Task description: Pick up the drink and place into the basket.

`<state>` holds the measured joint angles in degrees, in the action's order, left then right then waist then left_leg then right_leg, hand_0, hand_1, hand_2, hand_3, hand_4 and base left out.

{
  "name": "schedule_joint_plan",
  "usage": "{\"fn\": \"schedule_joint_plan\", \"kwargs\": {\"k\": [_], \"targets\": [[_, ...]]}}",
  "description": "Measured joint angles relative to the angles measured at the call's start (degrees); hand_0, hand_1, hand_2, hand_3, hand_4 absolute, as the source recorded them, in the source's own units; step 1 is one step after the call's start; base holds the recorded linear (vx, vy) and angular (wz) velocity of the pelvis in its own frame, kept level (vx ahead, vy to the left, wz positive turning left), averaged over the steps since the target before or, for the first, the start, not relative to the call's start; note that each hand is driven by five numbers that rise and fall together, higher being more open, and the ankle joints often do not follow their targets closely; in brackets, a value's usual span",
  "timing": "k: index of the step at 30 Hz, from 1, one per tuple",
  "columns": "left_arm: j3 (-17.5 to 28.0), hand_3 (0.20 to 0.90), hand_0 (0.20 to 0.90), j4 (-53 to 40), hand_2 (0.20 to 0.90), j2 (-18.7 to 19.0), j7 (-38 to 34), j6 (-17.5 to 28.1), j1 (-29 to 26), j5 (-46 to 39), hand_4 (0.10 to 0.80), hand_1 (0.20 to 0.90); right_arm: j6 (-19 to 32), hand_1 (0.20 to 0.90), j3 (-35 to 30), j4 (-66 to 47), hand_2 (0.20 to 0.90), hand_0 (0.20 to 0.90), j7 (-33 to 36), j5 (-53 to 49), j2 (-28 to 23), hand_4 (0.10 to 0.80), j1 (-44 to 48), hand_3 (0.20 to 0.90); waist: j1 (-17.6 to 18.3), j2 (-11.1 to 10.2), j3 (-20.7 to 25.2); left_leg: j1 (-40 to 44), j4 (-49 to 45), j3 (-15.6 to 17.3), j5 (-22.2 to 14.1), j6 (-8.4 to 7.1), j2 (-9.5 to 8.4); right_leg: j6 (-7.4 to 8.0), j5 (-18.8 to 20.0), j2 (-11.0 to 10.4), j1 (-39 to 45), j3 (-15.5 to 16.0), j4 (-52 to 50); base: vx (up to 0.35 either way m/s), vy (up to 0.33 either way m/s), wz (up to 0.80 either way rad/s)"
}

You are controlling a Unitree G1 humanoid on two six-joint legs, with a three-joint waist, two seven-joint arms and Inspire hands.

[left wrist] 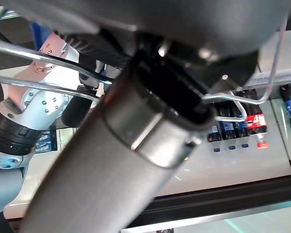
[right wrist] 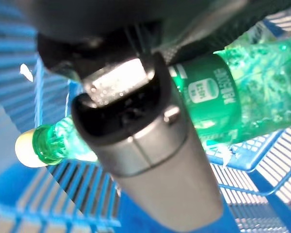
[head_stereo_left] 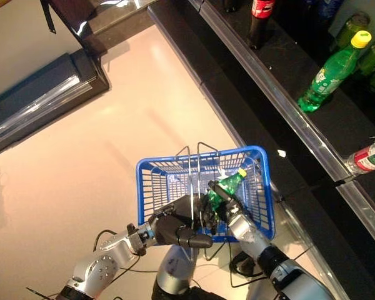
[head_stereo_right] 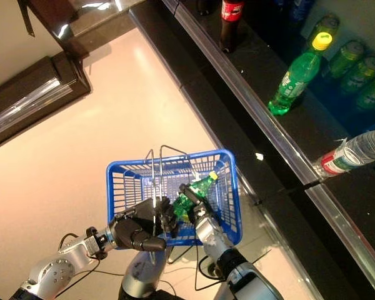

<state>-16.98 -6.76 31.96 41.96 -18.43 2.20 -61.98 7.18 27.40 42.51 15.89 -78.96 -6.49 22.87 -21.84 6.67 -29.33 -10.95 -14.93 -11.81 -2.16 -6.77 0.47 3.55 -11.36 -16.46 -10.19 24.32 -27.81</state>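
While the green plastic drink bottle with the yellow cap (head_stereo_left: 227, 185) hangs over the blue wire basket (head_stereo_left: 262, 187), it's clamped in the right hand (head_stereo_left: 220, 201), fingers wrapped round its body. Long axis tilts, cap pointing toward 1 o'clock, base at 7 in the eye views. The left hand (head_stereo_left: 175, 230) has its fingers curled round the basket's metal handles (head_stereo_left: 194, 164) at roughly 8 o'clock from the bottle. So I'd guess the bottle just needs lowering and letting go, straight below the right hand.

Green bottle (right wrist: 218, 102) label w/ white print, unreadable; no other legible text.
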Motion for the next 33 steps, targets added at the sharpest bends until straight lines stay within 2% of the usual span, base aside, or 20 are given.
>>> {"fn": "schedule_joint_plan", "kwargs": {"k": [1,2,3,12,22,27,30,33], "targets": [[0.00,0.200,0.300,0.00,0.300,0.00,0.00,0.00,0.00,0.00,0.100,0.300,-0.04,0.373,-0.04,0.00,0.373,0.373,0.00,-0.37,0.03,0.185,-0.01,0.285,-0.01,0.00,0.00,0.00,0.01,0.00,0.00,0.00,0.00,0.02,0.01,0.00,0.00,0.01,0.02,0.000,0.000,0.00],[0.04,0.200,0.300,0.00,0.300,-0.02,0.00,0.00,-0.01,0.00,0.100,0.300,-0.08,0.749,-0.06,-0.01,0.749,0.749,0.00,-0.58,0.04,0.624,-0.04,0.724,-0.01,0.00,0.00,0.00,0.02,-0.01,0.00,0.00,0.00,0.03,0.02,0.00,0.01,0.02,0.04,0.018,0.033,0.00],[0.03,0.200,0.300,0.00,0.300,-0.02,0.00,0.00,-0.01,0.00,0.100,0.300,-0.26,0.900,-0.20,-0.01,0.900,0.900,0.00,-1.03,0.04,0.800,-0.05,0.900,0.02,0.00,0.00,0.00,0.02,-0.02,0.00,0.00,0.00,0.03,0.02,0.01,0.01,0.03,0.05,0.000,0.000,0.00],[-0.12,0.200,0.300,0.01,0.300,-0.17,-0.01,-0.43,0.07,-0.02,0.100,0.300,-2.20,0.900,-0.50,-0.25,0.900,0.900,-1.23,-1.61,0.06,0.800,-0.13,0.900,0.02,-0.05,-0.01,0.53,-0.04,-0.10,0.00,0.01,0.00,0.06,0.04,0.02,0.69,0.14,0.05,0.000,0.000,0.00],[0.12,0.200,0.300,2.34,0.300,-1.70,-0.53,-0.70,0.46,-0.23,0.100,0.300,-2.30,0.900,-0.31,-4.39,0.900,0.900,-5.91,-1.40,0.06,0.800,-3.84,0.900,0.29,-0.38,0.03,0.80,-0.12,-0.15,-0.01,0.01,0.01,0.02,0.07,0.04,1.04,0.19,0.06,0.000,0.000,0.00],[0.92,0.200,0.300,3.69,0.300,-2.12,-0.79,-0.23,0.89,-0.21,0.100,0.300,-2.33,0.900,-0.37,-9.94,0.900,0.900,-8.43,0.74,-0.74,0.800,-6.52,0.900,1.44,-0.87,-0.05,0.77,-0.11,-0.10,-0.01,0.02,0.07,0.04,0.13,0.11,1.02,0.15,0.14,0.000,0.000,0.00],[2.18,0.200,0.300,4.27,0.300,-2.44,-0.79,0.97,2.75,-0.21,0.100,0.300,-2.37,0.900,-0.30,-16.85,0.900,0.900,-10.83,3.16,-1.14,0.800,-9.46,0.900,3.20,-1.72,0.12,0.81,-0.06,0.24,-0.05,0.08,0.32,0.01,0.36,0.42,1.00,-0.09,0.55,0.000,0.006,-0.06],[2.58,0.200,0.300,5.78,0.300,-3.75,-0.83,2.55,3.75,-0.17,0.100,0.300,-3.26,0.900,-0.37,-24.22,0.900,0.900,-14.21,6.85,-3.62,0.800,-13.06,0.900,4.04,-2.02,0.12,0.89,-0.02,1.07,-0.12,0.19,0.73,0.00,0.98,0.95,0.85,-0.88,1.27,-0.009,0.002,-0.12]]}}
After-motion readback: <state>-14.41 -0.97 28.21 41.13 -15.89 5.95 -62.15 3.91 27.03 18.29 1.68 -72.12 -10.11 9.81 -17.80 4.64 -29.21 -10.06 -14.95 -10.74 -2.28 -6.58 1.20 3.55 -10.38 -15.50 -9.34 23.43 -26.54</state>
